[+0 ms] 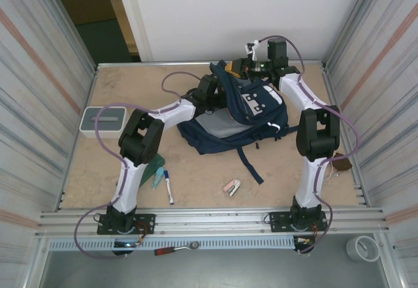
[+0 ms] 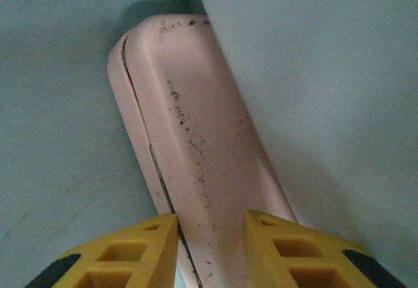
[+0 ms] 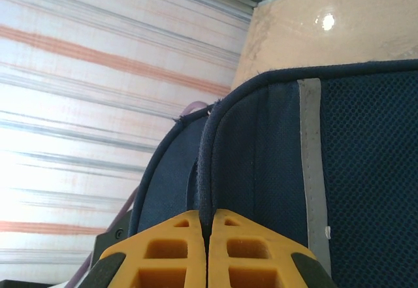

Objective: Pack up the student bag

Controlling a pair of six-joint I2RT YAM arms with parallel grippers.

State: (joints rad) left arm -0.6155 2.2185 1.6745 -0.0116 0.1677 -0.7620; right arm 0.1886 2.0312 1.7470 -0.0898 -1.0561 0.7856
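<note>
1. Top external: the student bag (image 1: 238, 115) lies mid-table (image 1: 196, 177), toward the far side.
2. Right wrist cam: the right gripper (image 3: 207, 219) is pinched tight on the bag's navy rim, at its far end.
3. Left wrist cam: the left gripper (image 2: 209, 229) is down in the grey lining (image 2: 59, 138), fingers part open above a speckled pink case (image 2: 196, 125).
4. A grey-white box (image 1: 103, 119) sits off to the left, well apart from the bag.
</note>
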